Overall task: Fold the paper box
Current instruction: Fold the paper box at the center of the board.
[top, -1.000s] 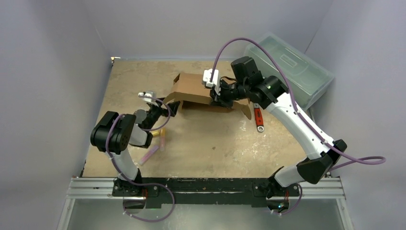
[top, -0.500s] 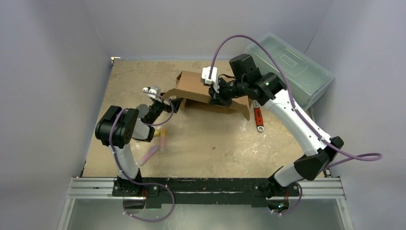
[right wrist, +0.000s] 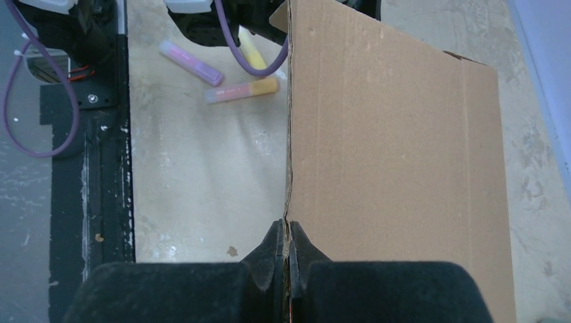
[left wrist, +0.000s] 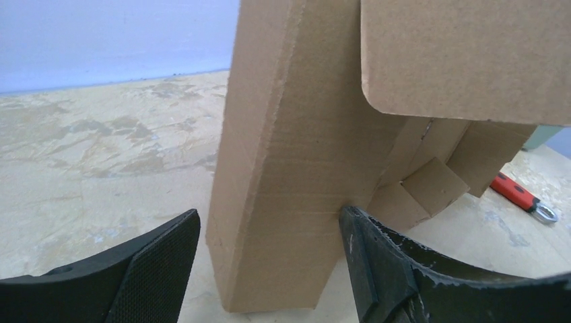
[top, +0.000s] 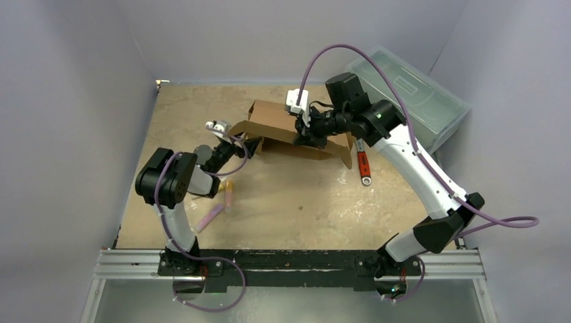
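Observation:
The paper box [top: 276,124] is a brown cardboard sheet, partly folded and held off the table at the back centre. My right gripper [top: 304,138] is shut on its edge; the right wrist view shows the jaws [right wrist: 288,242] pinching the thin edge of a broad panel [right wrist: 390,134]. My left gripper [top: 246,145] stands open at the box's left end. In the left wrist view a hanging flap [left wrist: 289,168] sits between its fingers. The right finger [left wrist: 377,262] touches the flap's edge. The left finger [left wrist: 158,269] stands a little apart from it.
A translucent grey-green toolbox [top: 411,94] stands at the back right. A red wrench [top: 363,165] lies right of the box and shows in the left wrist view [left wrist: 522,195]. Three markers [top: 227,195] [top: 210,215] lie near the left arm.
My left gripper has moved up and right onto the box's left flap, and its jaws have narrowed a little. The right gripper keeps its grip and has shifted slightly.

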Controlling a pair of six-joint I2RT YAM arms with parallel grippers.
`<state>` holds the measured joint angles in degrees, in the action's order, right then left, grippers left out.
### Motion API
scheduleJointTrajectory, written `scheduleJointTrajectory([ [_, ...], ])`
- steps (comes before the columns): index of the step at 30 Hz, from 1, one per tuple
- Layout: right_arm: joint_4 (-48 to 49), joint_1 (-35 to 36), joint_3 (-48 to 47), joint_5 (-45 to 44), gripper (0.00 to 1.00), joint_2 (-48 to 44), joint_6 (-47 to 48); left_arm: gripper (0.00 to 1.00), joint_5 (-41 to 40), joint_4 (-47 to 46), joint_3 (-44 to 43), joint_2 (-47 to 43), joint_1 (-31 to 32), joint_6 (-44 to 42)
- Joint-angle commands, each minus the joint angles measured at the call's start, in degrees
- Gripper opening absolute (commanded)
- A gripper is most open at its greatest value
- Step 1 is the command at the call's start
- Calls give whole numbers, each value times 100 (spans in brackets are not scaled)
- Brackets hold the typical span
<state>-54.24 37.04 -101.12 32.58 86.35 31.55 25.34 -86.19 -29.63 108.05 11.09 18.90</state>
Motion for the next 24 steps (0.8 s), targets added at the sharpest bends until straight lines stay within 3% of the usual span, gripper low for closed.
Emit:
scheduleJointTrajectory([
  [1,63,-5,-292,520,0,-60,-294,74,51,-1570,-120,-101,174,-53],
  [6,61,-3,-365,590,0,39,-460,68,-215,-1572,-32,-171,293,-177],
  [13,115,-14,-409,571,0,152,-570,48,-972,-1568,-42,-52,411,-248],
  [17,115,-13,-400,589,0,188,-588,45,-1058,-1572,-205,39,433,-215],
  [24,100,-29,-434,636,0,244,-589,33,-978,-1568,-363,186,438,-202],
])
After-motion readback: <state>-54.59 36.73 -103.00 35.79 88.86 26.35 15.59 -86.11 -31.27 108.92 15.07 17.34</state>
